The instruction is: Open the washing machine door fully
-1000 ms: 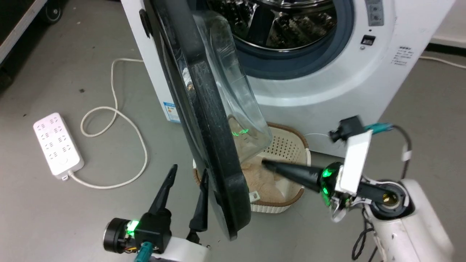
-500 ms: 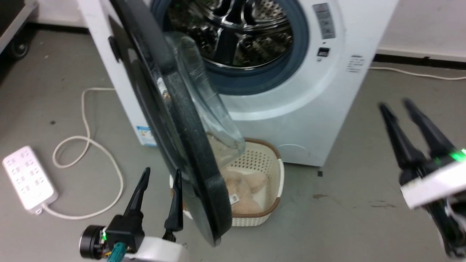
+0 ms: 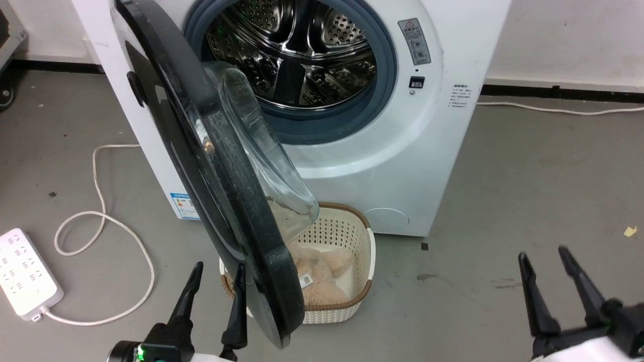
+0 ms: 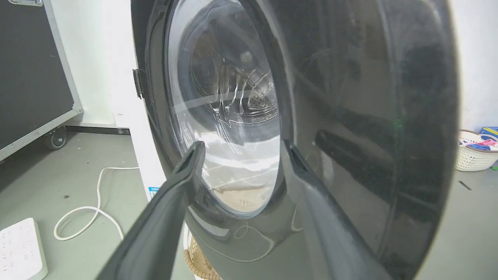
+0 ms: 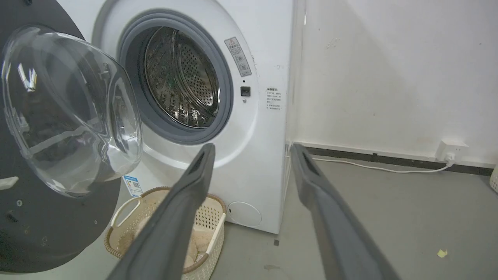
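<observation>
Fingers [image 3: 186,296] spread apart on left gripper [image 3: 220,266] and right gripper [image 3: 543,254], gripping nothing.
Just beside left fingertips, washing machine door [image 3: 236,201] edge-on, rim slanting from upper left down to centre, glass bowl facing washing machine [image 3: 402,161], above basket [image 3: 352,236].

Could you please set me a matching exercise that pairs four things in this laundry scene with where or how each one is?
Things:
1. door
2. basket
3. power strip
4. right gripper

Descriptions:
A. white, on the floor at the far left
B. black, swung out from the machine
C. open, above bare floor
D. cream, on the floor in front of the machine

Pairs: 1-B, 2-D, 3-A, 4-C
</observation>
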